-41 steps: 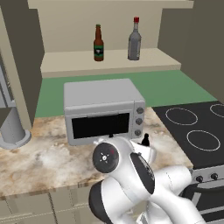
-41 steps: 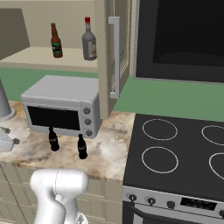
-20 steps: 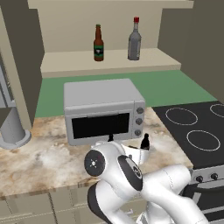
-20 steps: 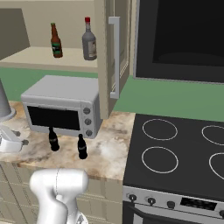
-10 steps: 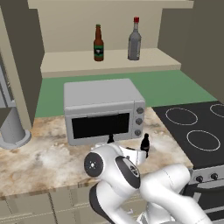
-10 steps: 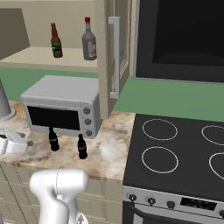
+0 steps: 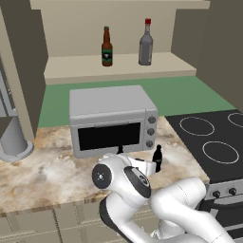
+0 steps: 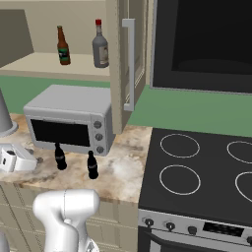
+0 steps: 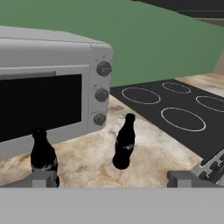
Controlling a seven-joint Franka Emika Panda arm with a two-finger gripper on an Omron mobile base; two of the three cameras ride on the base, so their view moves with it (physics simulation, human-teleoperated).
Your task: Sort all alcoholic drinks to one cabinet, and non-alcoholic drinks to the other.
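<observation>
Two colas stand upright on the tabletop in front of the oven (image 9: 52,92), well apart from each other: the nearer cola (image 9: 124,142) below the oven's knobs, toward the stove (image 9: 175,107) edge, and the other cola (image 9: 43,153) in front of the oven's dark door. The beer (image 7: 107,47) and the grey bottle (image 7: 145,43) are already side by side on the open shelf (image 7: 118,66) above, so the colas look like what is left to move.

The fingers (image 9: 113,178) are spread wide and empty, held low at the tabletop's front edge and aimed roughly at the nearer cola. To pick the nearer cola well, I would centre it between the tips, come in level at its narrow waist, and close only when it sits squarely inside, since a tall slim bottle tips easily if nudged off-centre.

Hard to read: the arm (image 7: 128,182) hides the other cola's lower part in the left base view. Which cabinet should take the colas is not clear; a door (image 8: 129,64) hangs open beside the shelf, its interior unseen.
</observation>
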